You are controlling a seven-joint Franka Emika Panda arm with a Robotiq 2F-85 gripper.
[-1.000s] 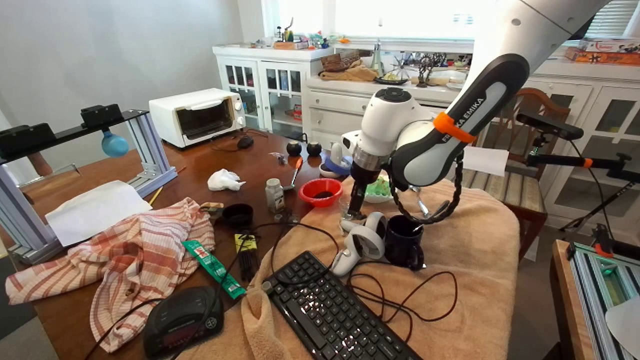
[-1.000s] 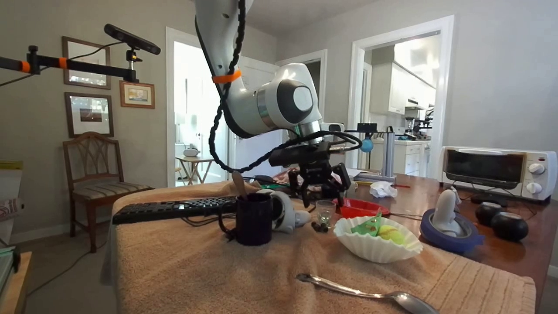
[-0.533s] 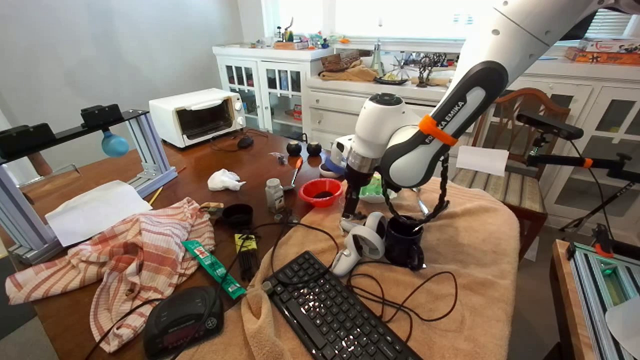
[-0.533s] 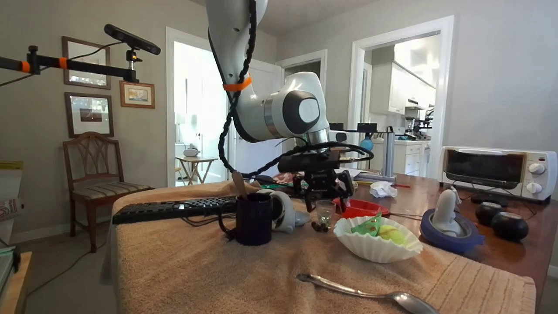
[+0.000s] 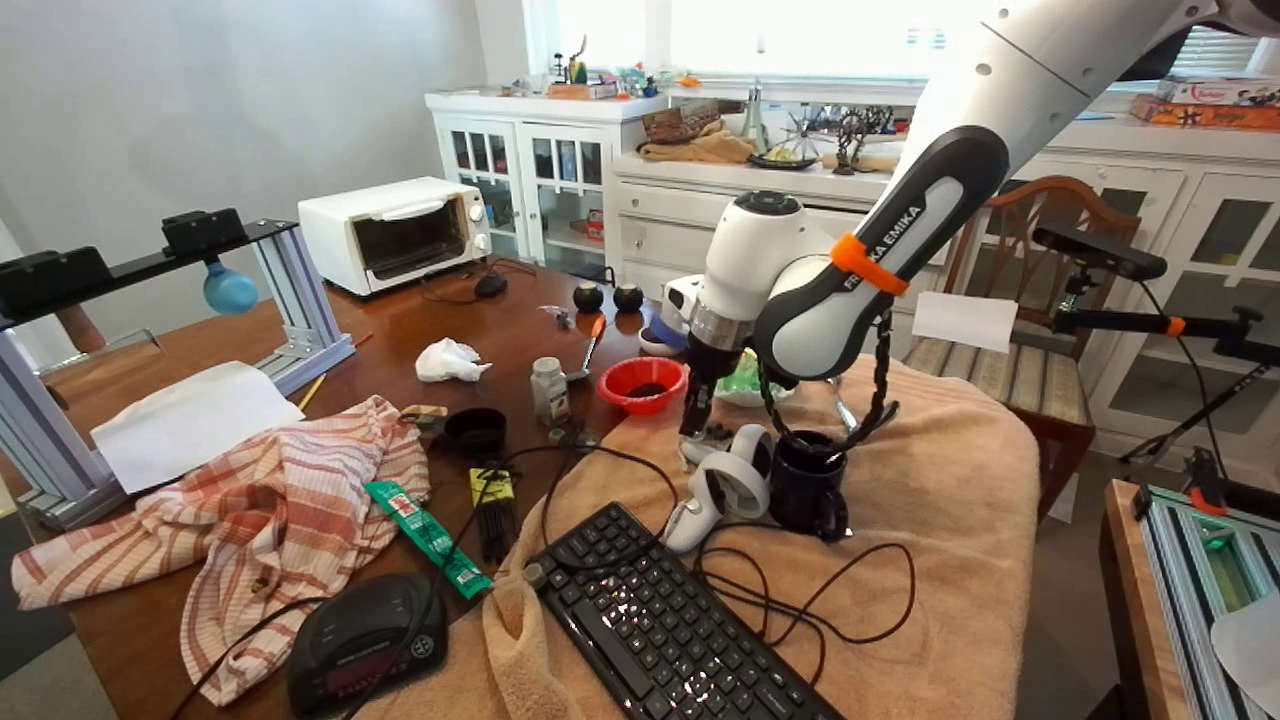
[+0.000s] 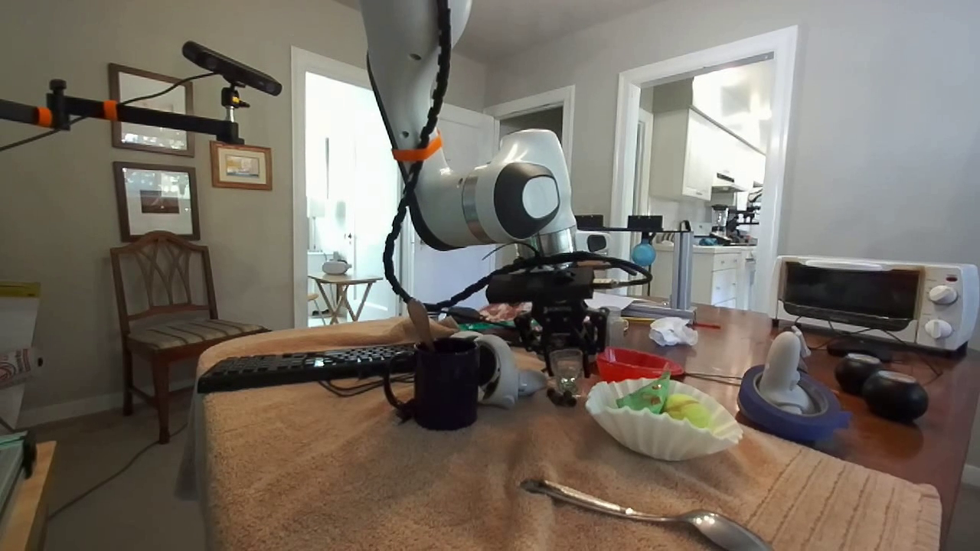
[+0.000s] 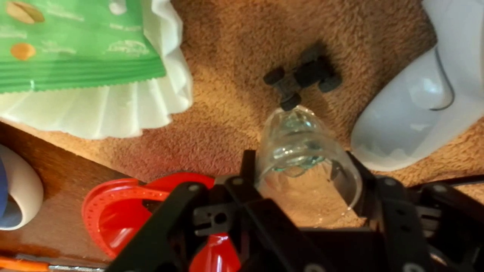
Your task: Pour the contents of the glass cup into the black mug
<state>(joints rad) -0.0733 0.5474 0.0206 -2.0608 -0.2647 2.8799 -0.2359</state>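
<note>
The clear glass cup point(image 7: 291, 145) stands on the tan towel, and my gripper point(image 7: 304, 164) is shut on it, one finger against each side near the rim. Greenish glints show low in the glass; whether they are contents or thick glass I cannot tell. In an exterior view the cup point(image 6: 566, 363) sits between the fingertips, apparently upright. The black mug point(image 6: 446, 390) stands to the left of it there, handle pointing away from the cup, with a spoon-like handle point(image 6: 419, 321) sticking out of its top. From the wrist, the mug is out of view.
A small dark wheeled toy point(image 7: 302, 77) lies against the cup's base. Between cup and mug is a white controller point(image 5: 735, 480). Close by are a red bowl point(image 5: 640, 400) and a fluted white bowl point(image 6: 662, 436) with a green packet. Metal spoon point(image 6: 612, 509) and keyboard point(image 5: 660, 620) lie on the towel.
The arm has come down slightly and over the glass cup, and the jaws have shut on it. The cup seems to have shifted a little; the mug has stayed put.
</note>
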